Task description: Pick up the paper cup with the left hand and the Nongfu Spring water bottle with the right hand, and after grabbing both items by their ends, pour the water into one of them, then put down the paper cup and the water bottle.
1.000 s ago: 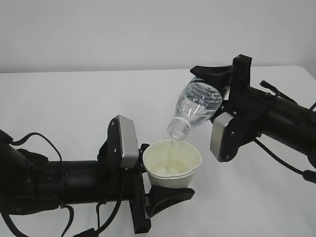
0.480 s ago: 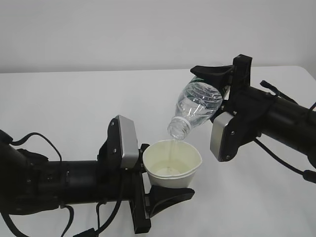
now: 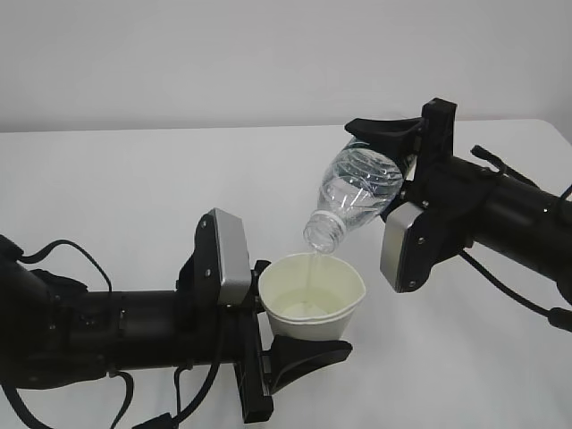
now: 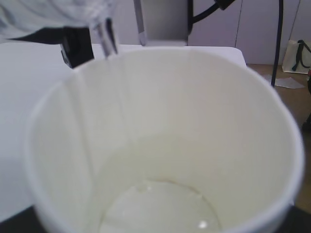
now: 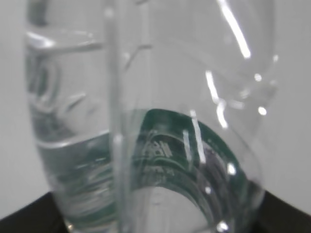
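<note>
The paper cup (image 4: pixel 160 145) is cropped at the frame's bottom edge; the bottle (image 5: pixel 146 121) fills the right wrist view, blurred.

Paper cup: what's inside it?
The paper cup has a shallow pool of clear water at the bottom, and a thin stream falls in from the bottle above. Nothing else shows inside.

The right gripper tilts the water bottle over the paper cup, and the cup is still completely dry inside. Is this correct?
Not quite. The paper cup is not dry: the left wrist view shows water pooled at its bottom. The rest holds: the right gripper tilts the water bottle over the cup.
</note>
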Controlling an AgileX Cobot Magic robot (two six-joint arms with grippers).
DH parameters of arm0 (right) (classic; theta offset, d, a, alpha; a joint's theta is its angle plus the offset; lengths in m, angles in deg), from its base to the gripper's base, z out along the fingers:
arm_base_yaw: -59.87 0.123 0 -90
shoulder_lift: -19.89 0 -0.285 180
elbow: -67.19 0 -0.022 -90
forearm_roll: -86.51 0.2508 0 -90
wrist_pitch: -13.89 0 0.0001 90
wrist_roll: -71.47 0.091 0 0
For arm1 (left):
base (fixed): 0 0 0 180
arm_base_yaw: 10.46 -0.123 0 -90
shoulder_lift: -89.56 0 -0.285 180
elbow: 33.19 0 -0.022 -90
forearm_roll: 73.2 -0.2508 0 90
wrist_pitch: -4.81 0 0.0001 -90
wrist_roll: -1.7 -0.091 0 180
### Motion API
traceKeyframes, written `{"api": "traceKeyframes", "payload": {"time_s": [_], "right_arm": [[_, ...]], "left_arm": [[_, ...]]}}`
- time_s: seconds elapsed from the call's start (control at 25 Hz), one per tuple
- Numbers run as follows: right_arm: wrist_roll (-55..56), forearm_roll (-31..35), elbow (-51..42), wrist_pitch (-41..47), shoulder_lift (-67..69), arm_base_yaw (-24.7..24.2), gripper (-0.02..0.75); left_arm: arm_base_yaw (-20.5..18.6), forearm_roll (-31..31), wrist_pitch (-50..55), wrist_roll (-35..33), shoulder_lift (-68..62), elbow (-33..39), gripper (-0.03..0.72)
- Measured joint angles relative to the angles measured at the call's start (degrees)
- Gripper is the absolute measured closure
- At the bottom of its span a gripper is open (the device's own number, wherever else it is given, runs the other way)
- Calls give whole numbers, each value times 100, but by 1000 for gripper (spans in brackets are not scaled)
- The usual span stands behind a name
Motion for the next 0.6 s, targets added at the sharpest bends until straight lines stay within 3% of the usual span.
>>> {"api": "traceKeyframes", "payload": {"time_s": [0.6], "right_arm": [[-26, 4, 4, 0, 0, 0, 281]], "left_arm": [[0, 0, 0, 0, 0, 0, 229]]}}
